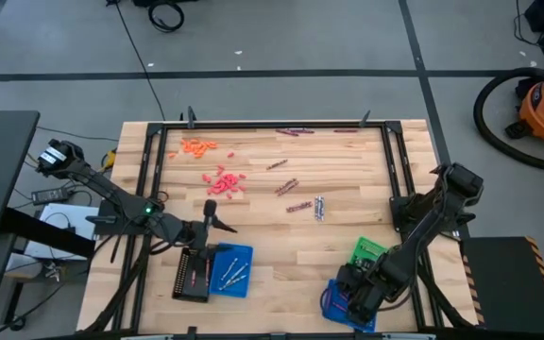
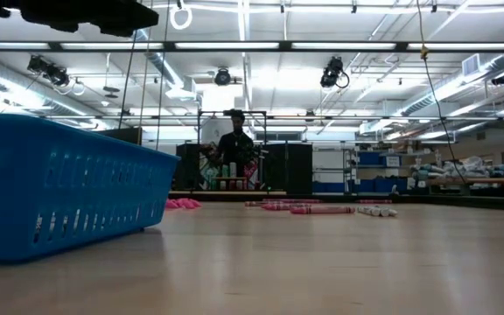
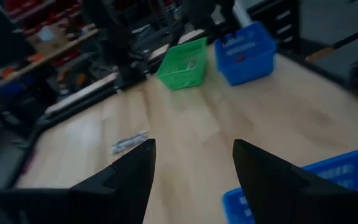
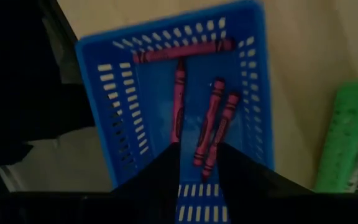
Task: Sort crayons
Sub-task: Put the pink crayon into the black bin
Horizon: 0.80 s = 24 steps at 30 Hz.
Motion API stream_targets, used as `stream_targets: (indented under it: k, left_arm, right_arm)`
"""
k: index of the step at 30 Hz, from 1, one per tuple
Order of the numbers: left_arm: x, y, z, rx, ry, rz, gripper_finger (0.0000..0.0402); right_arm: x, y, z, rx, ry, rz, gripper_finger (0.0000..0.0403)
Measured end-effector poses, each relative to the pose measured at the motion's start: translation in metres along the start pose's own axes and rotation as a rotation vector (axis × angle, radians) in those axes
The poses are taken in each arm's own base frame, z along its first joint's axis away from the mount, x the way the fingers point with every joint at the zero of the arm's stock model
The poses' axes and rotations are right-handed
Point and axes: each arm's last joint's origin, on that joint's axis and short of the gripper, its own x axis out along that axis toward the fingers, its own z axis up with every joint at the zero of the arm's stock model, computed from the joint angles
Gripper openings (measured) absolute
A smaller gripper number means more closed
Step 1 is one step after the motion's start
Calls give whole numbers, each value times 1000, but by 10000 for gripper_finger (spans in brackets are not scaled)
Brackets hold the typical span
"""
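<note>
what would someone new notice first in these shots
Bright loose pieces lie scattered on the pale wooden table: an orange cluster near the far left corner and a red-pink heap closer to the middle. At the near right edge, the right gripper hangs over a blue slotted plastic tray holding dark purple crayons. The left gripper, fingers spread, sits beside another blue tray and a black tray.

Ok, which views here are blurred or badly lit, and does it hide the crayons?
Left wrist view: motion-smeared, the green tray and silver crayons soft. Right wrist view: dim, dark at the edges, yet the red-pink crayons in the blue tray read clearly. Low view: bright ceiling lights. High view: evenly lit, crayons tiny.
</note>
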Motion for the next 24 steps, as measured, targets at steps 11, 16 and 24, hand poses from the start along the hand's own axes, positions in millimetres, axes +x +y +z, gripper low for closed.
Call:
stream_targets:
  k: [11, 16, 24]
  left_arm:
    - [5, 20, -8, -32, 95, 233, 226]
    - [7, 27, -18, -14, 170, 224, 226]
    - [10, 43, -32, 52, 288, 271, 226]
  right_arm:
    - [-20, -30, 42, -89, -197, -197, 113]
    - [-24, -48, 76, -152, -234, -277, 113]
    - [-31, -81, 128, -317, -248, -387, 113]
